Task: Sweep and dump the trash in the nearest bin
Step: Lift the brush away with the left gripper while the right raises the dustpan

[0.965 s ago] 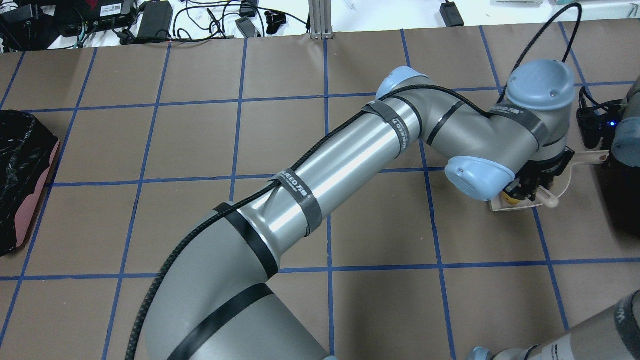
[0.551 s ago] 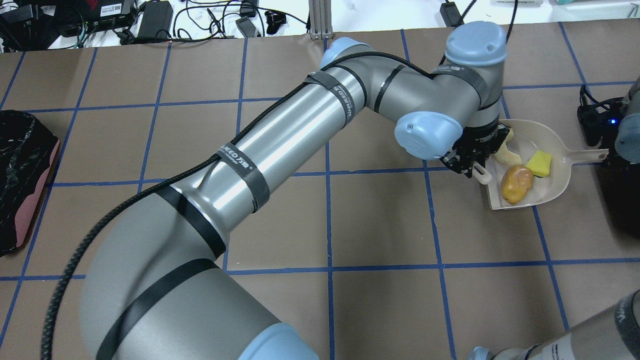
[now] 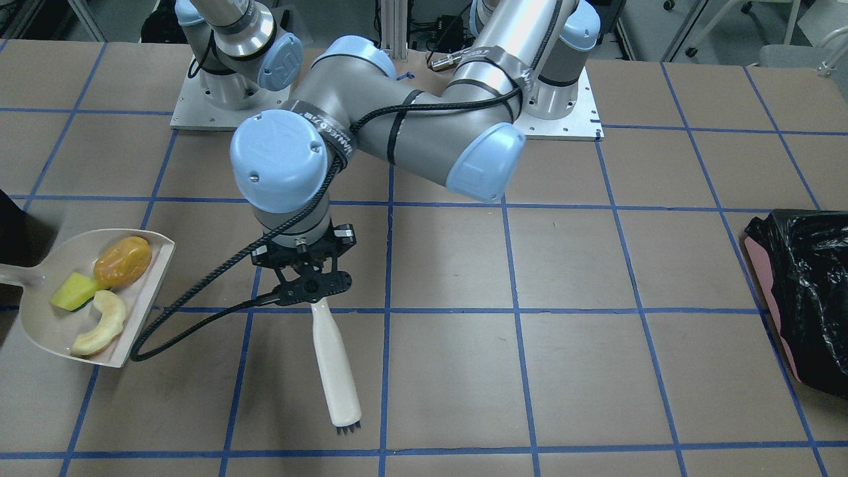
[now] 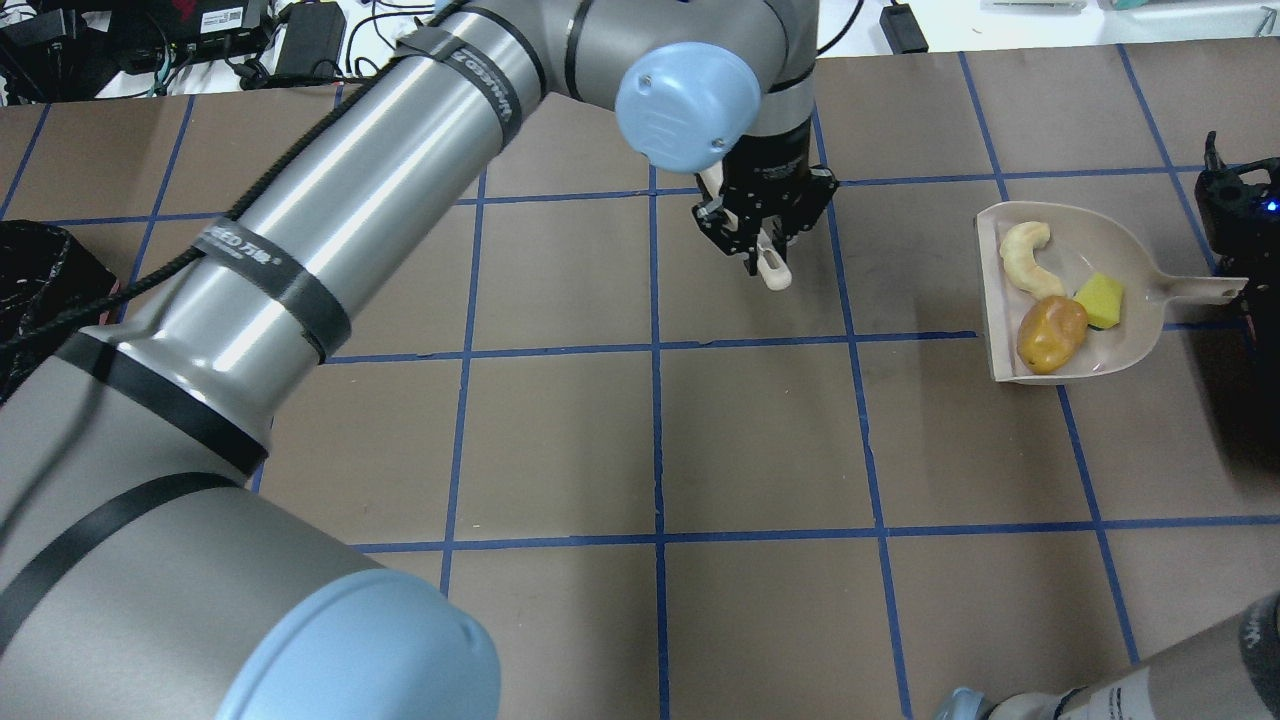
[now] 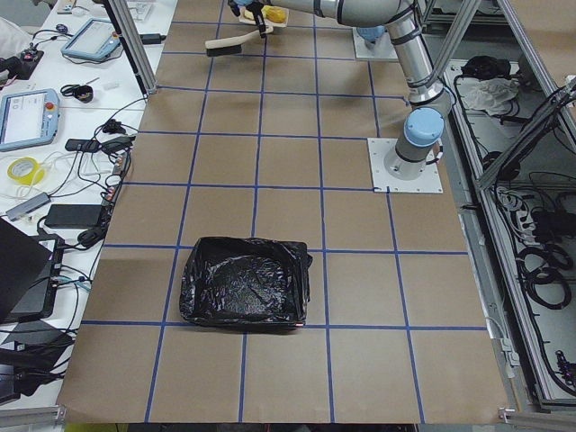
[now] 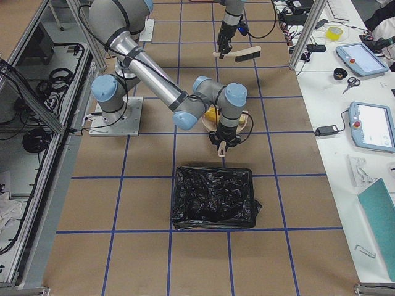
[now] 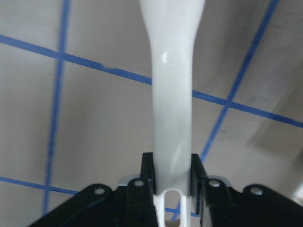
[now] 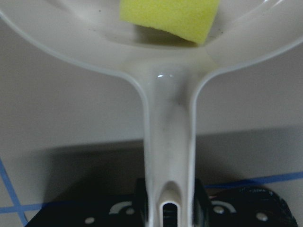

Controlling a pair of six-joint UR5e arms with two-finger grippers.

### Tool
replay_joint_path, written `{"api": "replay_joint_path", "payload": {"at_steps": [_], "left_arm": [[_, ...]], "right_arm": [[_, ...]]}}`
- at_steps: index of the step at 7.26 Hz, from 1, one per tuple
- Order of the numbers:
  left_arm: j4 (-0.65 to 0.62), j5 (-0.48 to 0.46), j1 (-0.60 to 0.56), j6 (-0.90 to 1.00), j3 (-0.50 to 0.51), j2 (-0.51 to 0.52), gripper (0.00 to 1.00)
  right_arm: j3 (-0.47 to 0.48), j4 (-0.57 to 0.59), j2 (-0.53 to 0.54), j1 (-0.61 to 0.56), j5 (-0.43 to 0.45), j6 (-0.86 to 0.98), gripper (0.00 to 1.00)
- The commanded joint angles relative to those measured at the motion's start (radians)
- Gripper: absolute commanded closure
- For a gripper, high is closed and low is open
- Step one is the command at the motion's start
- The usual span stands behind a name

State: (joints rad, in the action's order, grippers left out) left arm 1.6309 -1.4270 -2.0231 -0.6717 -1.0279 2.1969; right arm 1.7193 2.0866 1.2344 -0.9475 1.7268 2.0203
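My left gripper (image 4: pixel 765 245) is shut on the white handle of a brush (image 3: pixel 334 371), also seen in its wrist view (image 7: pixel 173 94). It holds the brush over the table's middle, apart from the dustpan. My right gripper (image 8: pixel 170 198) is shut on the handle of a beige dustpan (image 4: pixel 1130 350). In the pan lie the trash pieces: an orange-brown lump (image 4: pixel 1050 335), a pale crescent slice (image 4: pixel 1025 258) and a yellow-green sponge wedge (image 4: pixel 1100 300). The black bin shows at the left edge of the top view, well away from the dustpan.
A pink bin lined with a crinkly black bag (image 4: pixel 40 300) stands at the table's far left end (image 3: pixel 801 298). Cables and power bricks (image 4: pixel 300 40) lie beyond the table's far edge. The arm bases (image 3: pixel 556 119) stand at the robot's side.
My left arm has swung left and farther from the robot with the brush, off the dustpan. The three pieces now show uncovered. The dustpan has shifted slightly.
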Motion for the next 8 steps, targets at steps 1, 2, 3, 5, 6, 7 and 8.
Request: {"api": "replay_joint_path", "payload": {"at_steps": [1, 2, 3, 5, 6, 7, 8], "left_arm": [[0.09, -0.064, 0.069, 0.228, -0.109, -0.106, 1.0], [0.08, -0.079, 0.064, 0.265, -0.229, -0.17, 1.0], [0.07, -0.076, 0.063, 0.261, -0.361, -0.243, 1.0], [-0.105, -0.07, 0.044, 0.248, -0.627, -0.333, 1.0], [-0.215, -0.066, 0.023, 0.232, -0.691, -0.351, 1.0], [-0.241, -0.063, -0.008, 0.18, -0.693, -0.352, 1.0], [-0.241, -0.064, -0.052, 0.178, -0.708, -0.352, 1.0]], "right_arm": [[-0.117, -0.15, 0.007, 0.073, -0.029, -0.005, 1.0], [-0.174, -0.228, 0.001, 0.119, -0.032, 0.003, 1.0], [-0.219, -0.275, -0.004, 0.169, -0.033, 0.044, 1.0], [-0.26, -0.275, -0.01, 0.284, -0.033, 0.147, 1.0], [-0.292, -0.272, -0.032, 0.336, -0.023, 0.176, 1.0], [-0.356, -0.27, -0.076, 0.383, -0.015, 0.239, 1.0], [-0.433, -0.266, -0.125, 0.415, -0.009, 0.297, 1.0]]}}
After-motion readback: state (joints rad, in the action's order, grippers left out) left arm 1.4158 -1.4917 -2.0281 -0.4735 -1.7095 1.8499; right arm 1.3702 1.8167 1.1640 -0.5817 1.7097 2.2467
